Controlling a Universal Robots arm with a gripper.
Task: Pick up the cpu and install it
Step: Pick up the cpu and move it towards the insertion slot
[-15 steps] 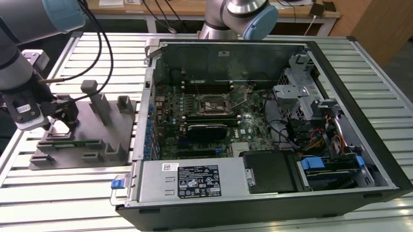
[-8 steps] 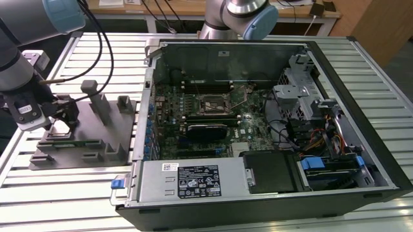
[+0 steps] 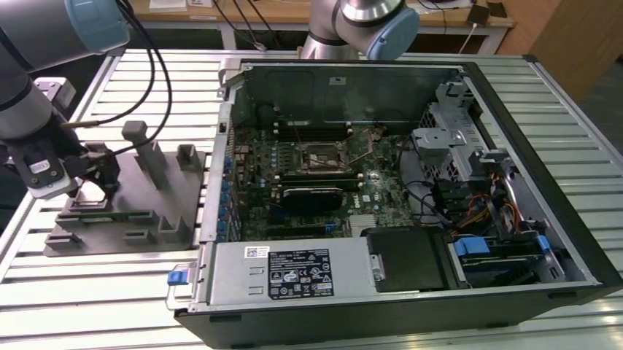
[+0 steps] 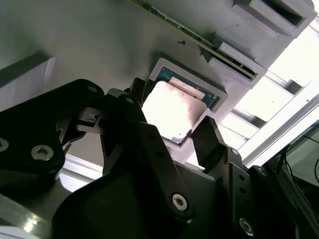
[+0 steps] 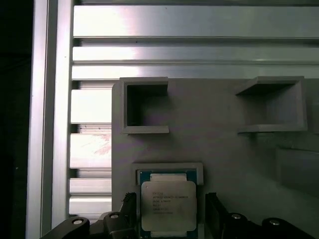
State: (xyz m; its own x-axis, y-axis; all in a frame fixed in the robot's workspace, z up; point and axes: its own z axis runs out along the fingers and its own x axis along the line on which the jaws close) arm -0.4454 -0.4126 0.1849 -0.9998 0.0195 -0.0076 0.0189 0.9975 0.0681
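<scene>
On a slatted aluminium table (image 3: pixel 574 124) backed by wooden desks (image 3: pixel 292 11), an open computer case (image 3: pixel 351 87) lies beside a grey plastic block (image 3: pixel 146 211). The arm (image 3: pixel 25 87) reaches down, wrist vertical, over the block's edge at the exterior view's left. The gripper (image 5: pixel 171 201) hangs released, its fingers (image 4: pixel 212 142) straddling the cpu (image 5: pixel 168 209) without touching it; the cpu lies flat in the block's recess, metal plate up, edges parallel to the recess walls.

We see a smooth, dull-sheened metal plate on the cpu (image 5: pixel 168 205), matt grey plastic in the holder block (image 5: pixel 214 144), bright ribbed metal in the table (image 5: pixel 149 30), and a matt black finish on the gripper (image 4: pixel 172 117).
</scene>
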